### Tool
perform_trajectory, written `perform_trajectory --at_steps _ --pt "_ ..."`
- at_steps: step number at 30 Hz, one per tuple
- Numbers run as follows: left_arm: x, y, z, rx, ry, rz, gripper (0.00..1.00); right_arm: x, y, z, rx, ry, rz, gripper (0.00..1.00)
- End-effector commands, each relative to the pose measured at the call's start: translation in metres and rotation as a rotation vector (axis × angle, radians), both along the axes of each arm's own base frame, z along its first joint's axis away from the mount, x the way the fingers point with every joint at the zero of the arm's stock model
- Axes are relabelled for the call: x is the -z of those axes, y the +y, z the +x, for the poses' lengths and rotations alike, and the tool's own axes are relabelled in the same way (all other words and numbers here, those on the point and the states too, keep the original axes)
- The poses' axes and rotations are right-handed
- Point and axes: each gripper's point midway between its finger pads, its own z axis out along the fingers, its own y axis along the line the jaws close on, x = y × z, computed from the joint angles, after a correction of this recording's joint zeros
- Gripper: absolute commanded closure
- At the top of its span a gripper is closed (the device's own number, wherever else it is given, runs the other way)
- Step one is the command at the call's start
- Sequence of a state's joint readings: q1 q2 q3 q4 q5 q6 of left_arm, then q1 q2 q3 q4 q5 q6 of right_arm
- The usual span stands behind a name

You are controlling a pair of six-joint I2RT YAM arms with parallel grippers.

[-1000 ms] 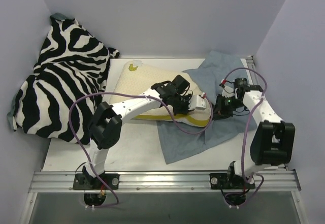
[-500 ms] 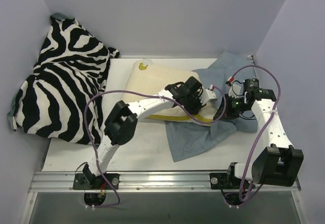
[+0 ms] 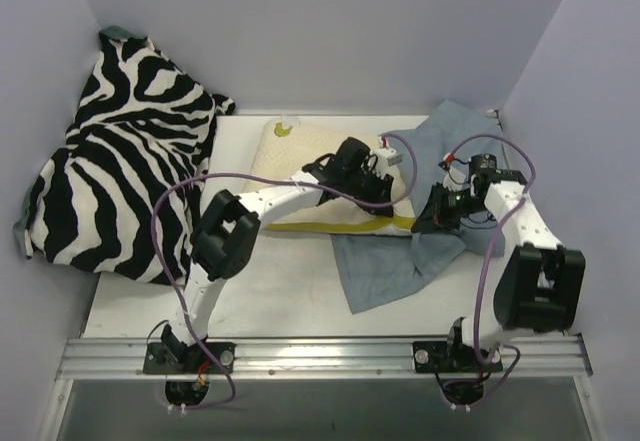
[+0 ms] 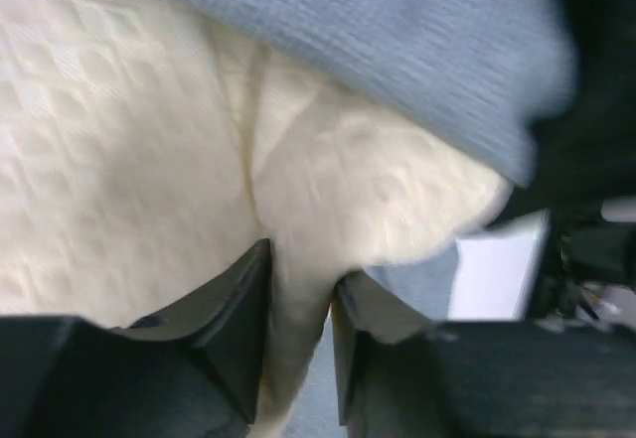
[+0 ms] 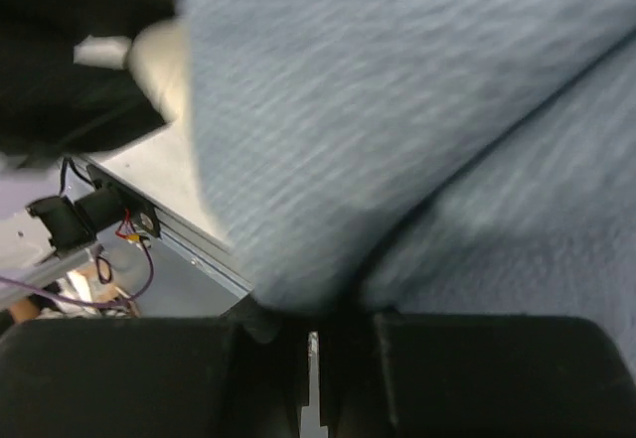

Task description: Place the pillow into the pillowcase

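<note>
Barely begun: left gripper (image 4: 298,294) is pinching the pillow (image 3: 300,166) by a fold, right gripper (image 5: 310,327) is clamping the pillowcase (image 3: 400,261); only one corner is lying under cloth.

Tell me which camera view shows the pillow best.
The top external view: the pillow shows its outline, yellow mark and yellow edge, though the left arm crosses it. The left wrist view gives only bumpy cream fabric between the fingers; the right wrist view, a small cream patch.
</note>
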State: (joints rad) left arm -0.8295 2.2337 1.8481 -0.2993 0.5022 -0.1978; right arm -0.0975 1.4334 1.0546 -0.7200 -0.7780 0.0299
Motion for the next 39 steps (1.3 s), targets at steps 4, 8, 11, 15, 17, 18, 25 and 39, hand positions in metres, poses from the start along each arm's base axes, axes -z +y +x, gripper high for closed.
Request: perform_trajectory --at_steps 4,8,11,15,17,18,25,39 --pt "-0.111 0.024 -0.027 0.047 -0.072 -0.243 0.28 0.019 -0.002 0.044 0.071 0.023 0.002 1.00" --pt "-0.102 0.066 -0.029 0.125 -0.285 -0.068 0.18 0.018 -0.009 0.054 0.077 -0.004 -0.042 1.00" --pt "-0.094 0.106 -0.052 0.271 -0.449 -0.004 0.14 0.028 -0.007 0.060 0.052 0.005 -0.083 1.00" --pt "-0.057 0.138 -0.104 0.537 -0.545 0.123 0.11 0.040 -0.004 0.068 0.025 0.017 -0.162 1.00" --pt "-0.034 0.145 -0.113 0.634 -0.585 0.186 0.11 0.037 -0.005 0.067 0.007 0.009 -0.178 0.98" --pt "-0.023 0.143 -0.119 0.674 -0.587 0.199 0.11 0.035 -0.008 0.064 -0.005 -0.002 -0.203 0.97" --pt "0.025 0.106 -0.135 0.793 -0.763 0.175 0.10 -0.002 -0.031 0.045 -0.118 -0.103 -0.388 0.57" --pt "0.067 0.095 -0.133 0.919 -0.932 0.207 0.13 -0.016 0.059 0.066 -0.584 -0.323 -0.518 0.25"
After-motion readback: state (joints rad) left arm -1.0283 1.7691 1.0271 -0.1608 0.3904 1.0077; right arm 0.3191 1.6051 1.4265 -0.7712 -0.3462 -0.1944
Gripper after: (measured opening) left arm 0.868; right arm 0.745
